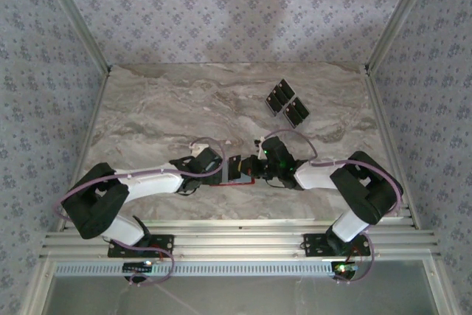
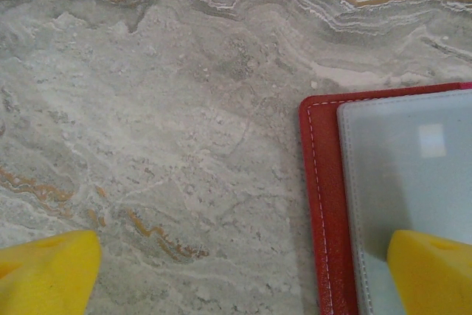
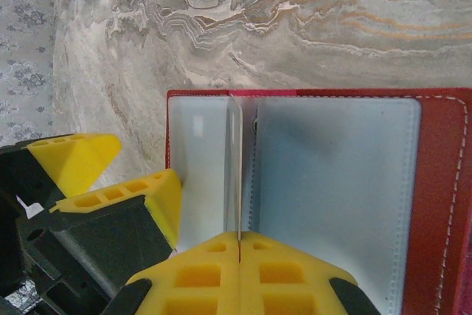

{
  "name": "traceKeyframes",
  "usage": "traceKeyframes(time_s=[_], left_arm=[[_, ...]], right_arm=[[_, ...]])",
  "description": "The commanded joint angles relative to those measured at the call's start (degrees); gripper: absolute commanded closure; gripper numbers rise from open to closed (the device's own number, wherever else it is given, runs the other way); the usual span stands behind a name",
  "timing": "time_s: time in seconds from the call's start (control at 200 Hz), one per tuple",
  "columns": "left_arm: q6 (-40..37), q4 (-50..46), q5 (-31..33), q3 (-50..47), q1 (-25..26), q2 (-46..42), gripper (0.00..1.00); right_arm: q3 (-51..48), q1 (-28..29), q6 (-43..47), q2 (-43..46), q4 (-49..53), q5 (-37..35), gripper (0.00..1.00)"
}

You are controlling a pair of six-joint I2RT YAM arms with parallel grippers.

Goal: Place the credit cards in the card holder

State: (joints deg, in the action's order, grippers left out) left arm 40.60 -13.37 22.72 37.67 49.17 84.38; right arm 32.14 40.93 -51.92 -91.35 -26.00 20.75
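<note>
Walls: grey-blue patterned wallpaper (image 1: 236, 5) closes the cell on three sides; pale metal posts run up the corners
Table (image 1: 162, 108): marble-look top, grey with tan veins; it fills the floor of the cell
Rails (image 1: 236, 245): aluminium bars lie across the near edge; both arm bases are bolted there
Left arm (image 1: 140, 182): white and black; it bends in from the left toward the table's middle
Right arm (image 1: 332, 175): it bends in from the right to meet the other arm near the middle
Left gripper (image 2: 243, 267): yellow fingers (image 2: 431, 274) spread wide, holding nothing; one is over bare marble, the other over a pale pocket
Right gripper (image 3: 240, 256): fingers pressed together, pinching a thin sheet (image 3: 232, 175) at its lower end
Card holder (image 3: 442, 204): lies open on the table between the two grippers, near the middle of the near edge; red cover with white stitching, pale grey-blue pockets face up
Credit cards (image 1: 286, 103): black, in two small groups near the far edge of the table, just right of its middle, well apart from the card holder; their number is too small to tell
Thin sheet: black on its upper face, seen edge-on, standing upright above the pockets near the fold; whether it is a card or a leaf of the card holder I cannot tell
</note>
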Motion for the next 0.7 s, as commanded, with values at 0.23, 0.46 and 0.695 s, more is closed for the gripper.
traceKeyframes(time_s=[0.23, 0.46, 0.695], left_arm=[[-0.01, -4.04, 1.01, -1.9, -0.02, 0.2, 0.0], [0.09, -3.95, 1.03, -2.09, 0.01, 0.33, 0.0], [0.09, -4.04, 1.01, -2.08, -0.03, 0.23, 0.0]], right_arm=[[-1.55, 0.43, -0.64, -0.61, -0.45, -1.02, 1.0], [-0.94, 0.46, -1.22, -3.0, -1.19, 0.73, 1.0], [-1.01, 0.5, -2.04, -4.58, -2.1, 1.48, 1.0]])
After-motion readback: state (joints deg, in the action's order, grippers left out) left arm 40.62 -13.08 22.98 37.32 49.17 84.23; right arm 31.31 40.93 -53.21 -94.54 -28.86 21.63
